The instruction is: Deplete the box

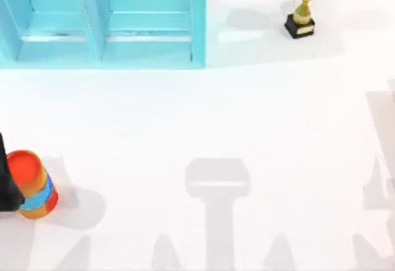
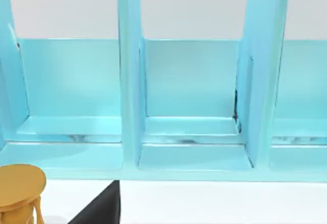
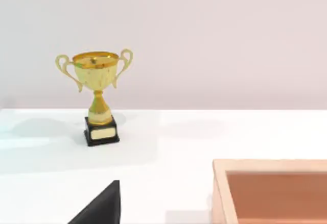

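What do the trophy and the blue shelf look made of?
Trophy: looks like polished gold metal, or gold-coated plastic, given the bright highlights on the cup; its base is glossy black with a pale plate. Blue shelf: smooth, uniform cyan with soft sheen and streaky reflections on the ledges, so probably painted or moulded plastic.

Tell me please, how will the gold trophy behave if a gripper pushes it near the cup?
The trophy would probably tip rather than slide: its wide cup sits high on a thin stem above a small black base. Its glossy surface may be slippery. The two thin handles look like poor, possibly fragile places to grasp.
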You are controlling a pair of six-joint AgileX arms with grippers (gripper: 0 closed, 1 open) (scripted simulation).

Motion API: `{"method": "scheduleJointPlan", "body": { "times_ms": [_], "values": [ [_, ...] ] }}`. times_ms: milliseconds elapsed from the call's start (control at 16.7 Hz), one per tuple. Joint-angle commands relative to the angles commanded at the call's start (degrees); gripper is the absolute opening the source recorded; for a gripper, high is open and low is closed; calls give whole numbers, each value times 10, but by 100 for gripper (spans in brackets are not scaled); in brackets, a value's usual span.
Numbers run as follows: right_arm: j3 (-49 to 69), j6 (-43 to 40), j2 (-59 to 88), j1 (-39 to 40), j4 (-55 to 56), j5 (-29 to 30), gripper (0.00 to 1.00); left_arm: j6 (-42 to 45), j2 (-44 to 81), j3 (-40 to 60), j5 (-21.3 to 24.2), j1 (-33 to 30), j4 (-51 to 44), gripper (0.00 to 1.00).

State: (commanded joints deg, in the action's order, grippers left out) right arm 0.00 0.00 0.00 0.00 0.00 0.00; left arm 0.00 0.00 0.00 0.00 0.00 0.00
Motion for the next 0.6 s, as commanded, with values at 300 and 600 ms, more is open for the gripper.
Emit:
{"method": "scheduleJointPlan", "body": {
  "times_ms": [300,600],
  "values": [
    [36,-15,37,-17,-35,0,100,0,0,0,0,0,0,100],
    [186,-75,216,-84,-178,-2,100,0,0,0,0,0,0,100]
  ]
}}
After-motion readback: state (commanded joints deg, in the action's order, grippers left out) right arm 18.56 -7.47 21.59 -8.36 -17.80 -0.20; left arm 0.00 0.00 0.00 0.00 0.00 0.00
